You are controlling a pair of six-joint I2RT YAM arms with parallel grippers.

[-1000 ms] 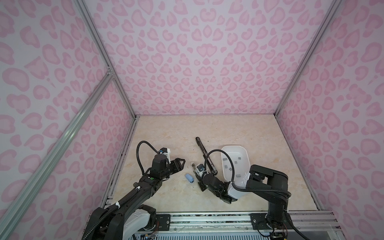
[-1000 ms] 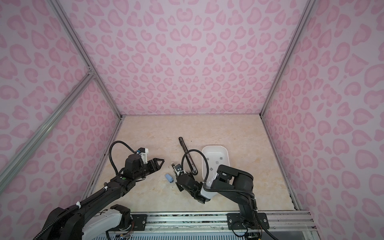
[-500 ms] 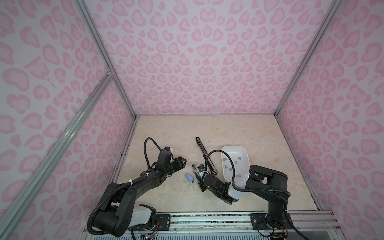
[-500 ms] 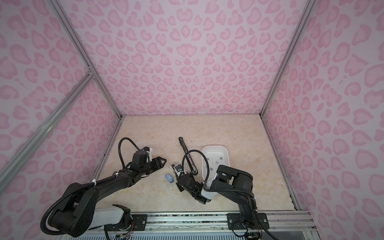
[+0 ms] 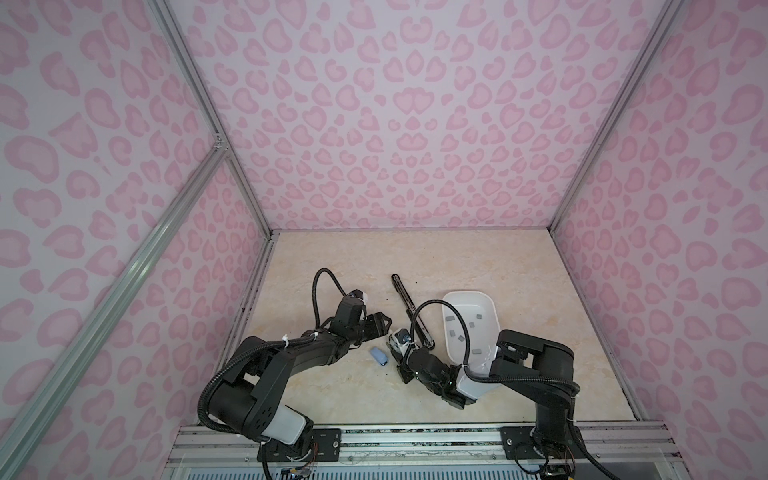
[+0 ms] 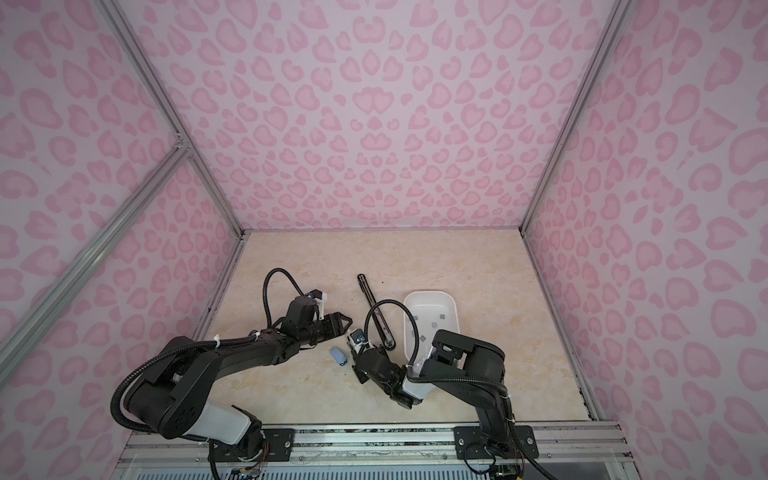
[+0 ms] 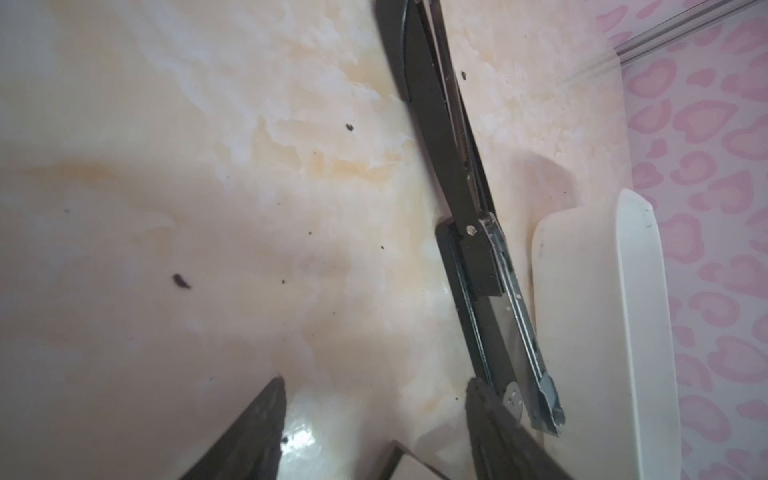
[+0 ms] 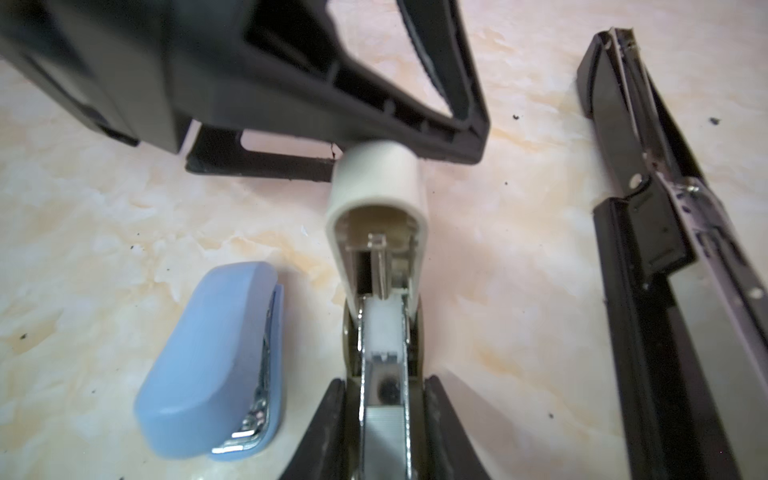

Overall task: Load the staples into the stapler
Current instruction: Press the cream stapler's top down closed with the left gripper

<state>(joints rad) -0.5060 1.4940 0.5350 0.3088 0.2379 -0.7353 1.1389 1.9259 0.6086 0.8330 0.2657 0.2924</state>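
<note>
L claw point(image 5: 385, 327) has pushed fwd toward centre since a sec ago, its arm now stretched low over the surface point(image 5: 498, 266). The R arm point(image 5: 536, 361) hasn't budged. From my end the L claw stands open w/ nothing btwn its fingers, tips just beside the raised lid of the cream stapler point(image 8: 378, 216). R claw point(image 8: 384, 386) is clamped on that stapler's base. Its lid is swung up and a ribbed grey strip point(image 8: 382, 434) shows in the channel.

Right of centre sits the white tray point(image 5: 467, 304), near end hidden behind the R arm in both top views. Next, the long black stapler point(image 5: 409, 309) lies opened flat btwn L claw and tray, its near end just beside the tray wall. Then the blue stapler point(image 8: 216, 365), closed, lies on its side near the R claw, apart from the cream one. Smallest: the staples point(image 5: 460, 337), several, scattered flat inside the tray.
</note>
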